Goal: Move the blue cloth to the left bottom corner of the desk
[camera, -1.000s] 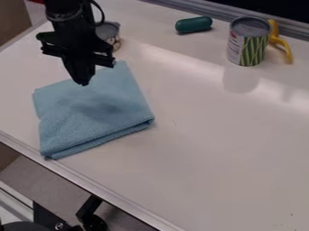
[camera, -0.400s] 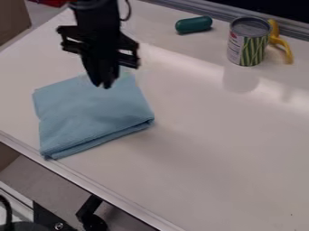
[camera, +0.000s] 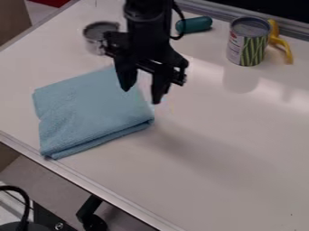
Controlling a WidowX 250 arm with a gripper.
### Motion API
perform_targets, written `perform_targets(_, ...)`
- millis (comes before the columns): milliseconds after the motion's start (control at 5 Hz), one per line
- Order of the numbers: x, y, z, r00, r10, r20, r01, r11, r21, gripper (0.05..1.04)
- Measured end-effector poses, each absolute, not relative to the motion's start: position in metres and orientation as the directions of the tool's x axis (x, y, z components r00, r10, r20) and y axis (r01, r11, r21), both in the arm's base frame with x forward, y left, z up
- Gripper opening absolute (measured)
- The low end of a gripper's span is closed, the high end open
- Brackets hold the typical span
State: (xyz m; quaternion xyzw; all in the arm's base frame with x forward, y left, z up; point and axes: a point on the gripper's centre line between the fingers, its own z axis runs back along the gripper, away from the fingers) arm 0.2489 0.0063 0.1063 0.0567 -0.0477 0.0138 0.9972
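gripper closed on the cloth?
No, the gripper is open, its fingers apart, and the cloth lies folded on the desk.

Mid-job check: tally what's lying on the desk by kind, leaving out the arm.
Cloths: 1, the blue cloth
Round containers: 2, the labelled can and the silver tin
Green rounded pieces: 1, the green cylinder
Yellow curved pieces: 1, the yellow piece, partly behind the can
Total: 5

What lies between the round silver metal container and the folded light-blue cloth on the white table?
Between the container and the cloth, the camera view shows a bare strip of the white table.
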Motion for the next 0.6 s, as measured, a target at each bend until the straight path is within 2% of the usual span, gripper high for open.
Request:
perform_targets(200,0.253,-0.019,0.107,0.991,-0.025,0.128,0.012,0.995,0.099,0.989)
perform_targets(400,0.265,-0.036,0.108,0.989,-0.096,0.111,0.095,0.995,0.017,0.999)
perform_targets(600,0.281,-0.053,0.110,0.986,-0.113,0.121,0.112,0.994,0.014,0.999)
